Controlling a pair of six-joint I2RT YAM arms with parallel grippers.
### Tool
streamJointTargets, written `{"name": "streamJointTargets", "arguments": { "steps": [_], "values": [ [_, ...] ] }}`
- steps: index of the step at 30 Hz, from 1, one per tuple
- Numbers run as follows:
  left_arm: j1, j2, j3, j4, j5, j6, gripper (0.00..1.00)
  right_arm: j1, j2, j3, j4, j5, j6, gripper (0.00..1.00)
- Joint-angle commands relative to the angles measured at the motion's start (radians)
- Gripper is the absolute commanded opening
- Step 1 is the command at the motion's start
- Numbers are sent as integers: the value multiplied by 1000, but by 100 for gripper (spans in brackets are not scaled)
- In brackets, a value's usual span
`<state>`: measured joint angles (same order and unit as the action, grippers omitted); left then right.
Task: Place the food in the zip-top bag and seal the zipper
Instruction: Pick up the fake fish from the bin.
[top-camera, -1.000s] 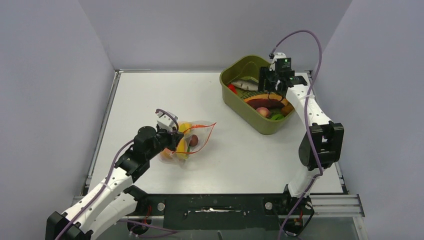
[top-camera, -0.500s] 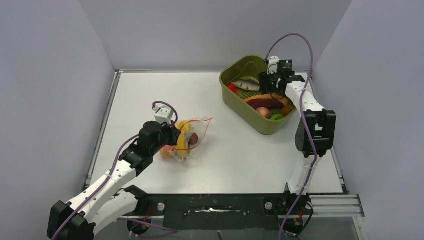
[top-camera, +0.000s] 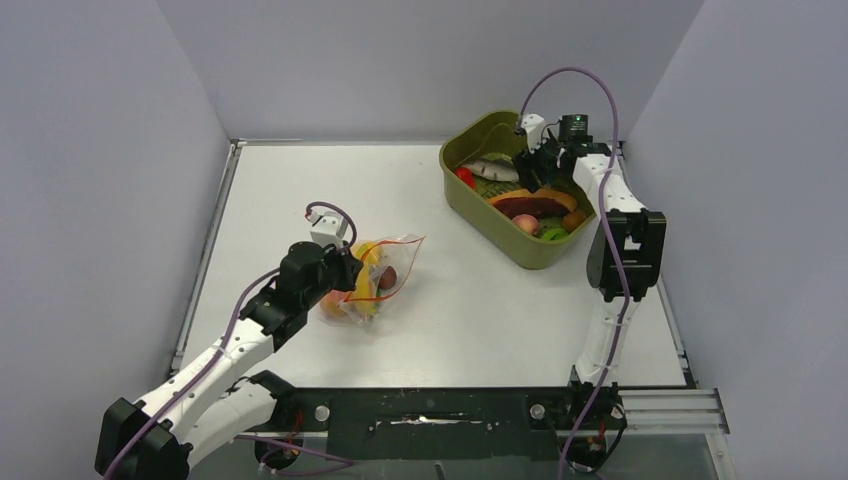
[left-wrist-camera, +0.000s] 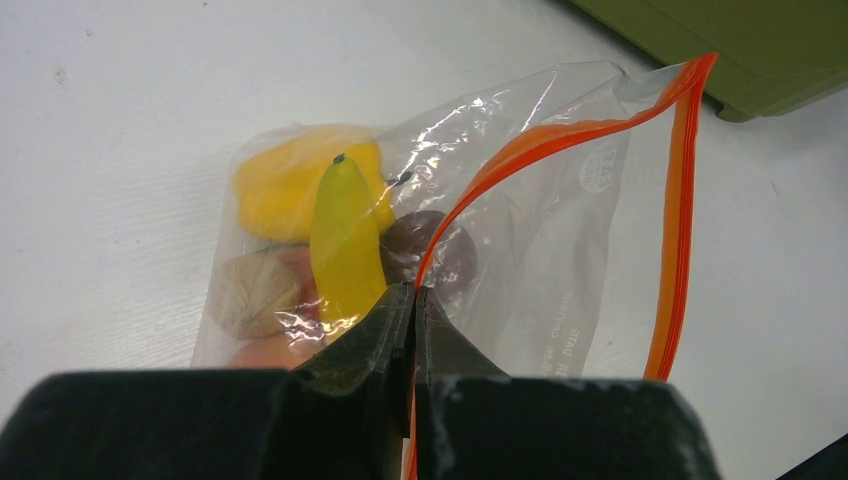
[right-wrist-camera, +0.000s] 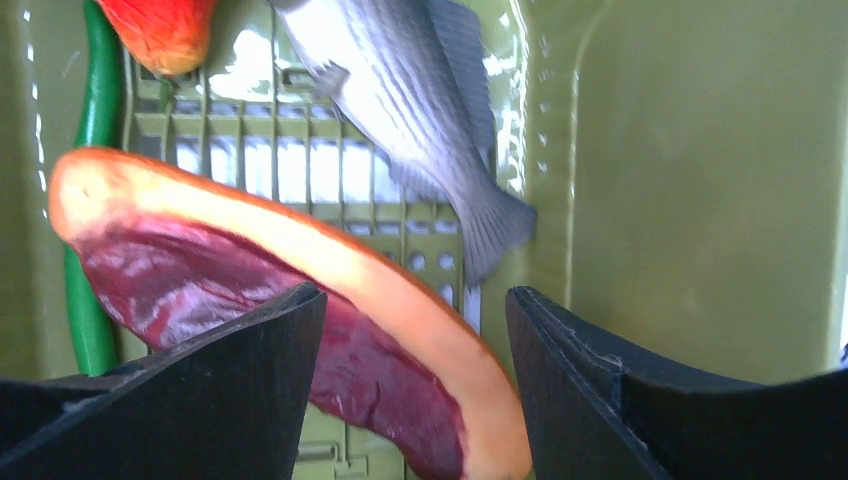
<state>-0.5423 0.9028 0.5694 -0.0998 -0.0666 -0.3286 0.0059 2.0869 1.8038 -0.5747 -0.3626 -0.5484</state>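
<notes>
Your left jaws are pressed together on the near lip of the zip-top bag (left-wrist-camera: 560, 230), pinching the orange zipper (left-wrist-camera: 680, 200) partway along the gaping mouth. The bag lies on the bench (top-camera: 330, 190), left of centre, with its mouth turned toward the olive-green tub (top-camera: 470, 200). Inside it are a banana (left-wrist-camera: 345, 240), a yellow pepper (left-wrist-camera: 275, 190) and a dark purple piece (left-wrist-camera: 440, 250).

Your right jaws stand apart and empty, low inside the tub and poised over the watermelon slice (right-wrist-camera: 400, 290), which lies next to a grey fish (right-wrist-camera: 400, 90).

The step in hand looks like picking up the fish. Lower until one jaw sits on each side of its body. Steer clear of the watermelon slice, then close gently. Hold the left pinch firm and slightly raised so the mouth gapes.

Your left arm (top-camera: 250, 330) reaches low and forward, with the wrist tipped down. Your right arm (top-camera: 625, 245) rises to a high elbow, and its forearm stretches to the tub's far side with the wrist angled down into it.
</notes>
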Motion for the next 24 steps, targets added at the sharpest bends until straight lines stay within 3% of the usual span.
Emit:
{"name": "streamJointTargets", "arguments": {
  "steps": [1, 8, 16, 24],
  "values": [
    [-4, -11, 41, 63, -3, -3, 0, 51, 25, 44, 127, -56, -71, 68],
    [-4, -13, 41, 64, 4, 3, 0, 76, 163, 164, 161, -139, -69, 70],
    [-3, -25, 22, 101, -12, 3, 0, 97, 260, 176, 254, -127, -126, 81],
    [-5, -44, -89, 225, -24, -5, 0, 95, 307, 181, 329, -127, -155, 73]
  ]
}}
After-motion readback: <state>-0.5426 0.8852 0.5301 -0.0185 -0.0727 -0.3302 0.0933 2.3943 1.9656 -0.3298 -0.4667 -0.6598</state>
